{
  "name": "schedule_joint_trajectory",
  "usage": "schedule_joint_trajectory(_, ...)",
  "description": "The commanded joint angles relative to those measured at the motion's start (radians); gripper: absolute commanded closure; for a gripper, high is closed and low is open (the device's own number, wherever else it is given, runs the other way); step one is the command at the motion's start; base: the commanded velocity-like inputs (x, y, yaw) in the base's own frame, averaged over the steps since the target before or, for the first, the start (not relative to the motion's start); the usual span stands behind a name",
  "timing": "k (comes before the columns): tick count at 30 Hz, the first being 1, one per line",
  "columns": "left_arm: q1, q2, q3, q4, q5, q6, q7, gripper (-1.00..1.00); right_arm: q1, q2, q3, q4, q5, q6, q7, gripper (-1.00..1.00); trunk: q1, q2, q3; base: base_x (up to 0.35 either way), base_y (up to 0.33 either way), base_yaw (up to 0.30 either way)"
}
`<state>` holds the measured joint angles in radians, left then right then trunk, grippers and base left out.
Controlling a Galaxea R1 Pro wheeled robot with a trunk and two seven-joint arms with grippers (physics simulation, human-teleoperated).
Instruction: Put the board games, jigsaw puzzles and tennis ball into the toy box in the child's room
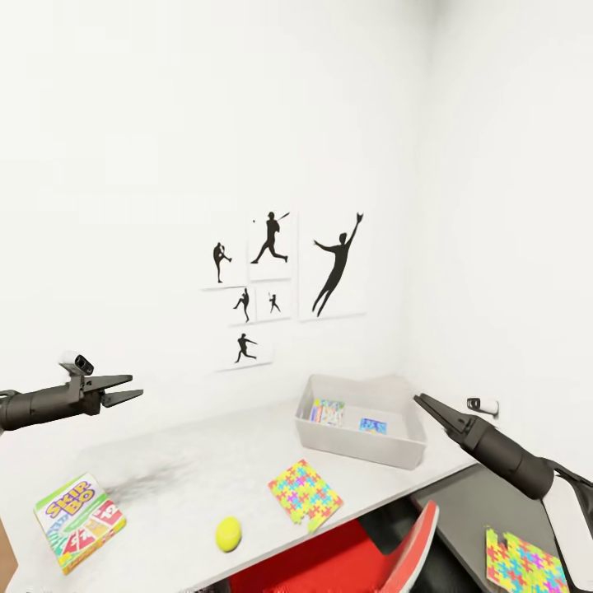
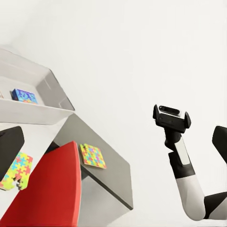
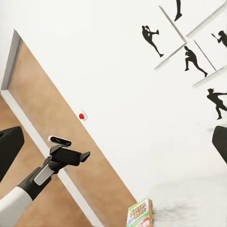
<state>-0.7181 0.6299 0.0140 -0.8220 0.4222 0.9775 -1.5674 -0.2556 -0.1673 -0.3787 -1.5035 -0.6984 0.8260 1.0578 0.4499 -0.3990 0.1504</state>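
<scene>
Board game (image 1: 80,521) reading "SKIP-BO" on table (image 1: 189,461), left pincer (image 1: 130,389) parted, right pincer (image 1: 420,401) state unclear

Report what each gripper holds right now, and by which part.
Nothing is held. The left gripper is open and empty; the right gripper hovers beside the toy box, also carrying nothing.

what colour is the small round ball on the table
Yellow-green; the small round ball shows best in the head view, on the pale grey table.
</scene>
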Motion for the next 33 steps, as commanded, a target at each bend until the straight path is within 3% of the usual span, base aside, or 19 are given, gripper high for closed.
schedule_joint_trajectory(1,0.000,0.001,0.000,0.000,0.000,0.011,-0.003,-1.00,-0.001,0.000,0.000,0.000,-0.002,0.005,0.001,-1.00,0.000,-0.001,0.000,-0.229,0.104,-0.213)
schedule_joint_trajectory(5,0.000,0.001,0.000,0.000,0.001,0.011,-0.003,-1.00,-0.001,0.000,0.001,-0.002,0.003,0.005,-0.014,-1.00,0.000,-0.001,0.005,-0.221,0.101,-0.216)
schedule_joint_trajectory(9,0.000,0.001,0.000,0.000,0.001,0.010,-0.003,-1.00,-0.001,0.000,0.010,-0.006,0.011,0.013,-0.086,-1.00,0.000,-0.001,0.009,-0.087,0.038,-0.218)
schedule_joint_trajectory(18,0.000,0.001,0.000,0.000,0.001,0.010,-0.003,-1.00,-0.002,0.001,0.087,-0.019,0.014,0.030,-0.346,-1.00,0.000,-0.001,0.014,-0.011,0.005,-0.122)
schedule_joint_trajectory(22,0.000,0.001,0.000,0.000,0.001,0.010,-0.003,-1.00,-0.001,0.003,0.151,-0.029,0.008,0.039,-0.519,-1.00,0.000,-0.001,0.015,-0.079,0.036,-0.012)
schedule_joint_trajectory(25,0.000,0.001,0.000,0.000,0.001,0.010,-0.003,-1.00,-0.001,0.007,0.201,-0.033,0.003,0.054,-0.604,-1.00,0.000,-0.001,0.015,-0.128,0.072,-0.004)
schedule_joint_trajectory(28,0.000,0.001,0.000,0.000,0.001,0.010,-0.003,-1.00,-0.002,0.033,0.250,-0.034,0.002,0.076,-0.682,-1.00,0.000,-0.001,0.015,-0.065,0.037,-0.001)
schedule_joint_trajectory(33,0.000,0.001,0.001,0.000,0.001,0.010,-0.003,-1.00,-0.003,0.073,0.274,-0.035,0.002,0.085,-0.733,-1.00,0.000,-0.001,0.015,-0.019,0.011,0.000)
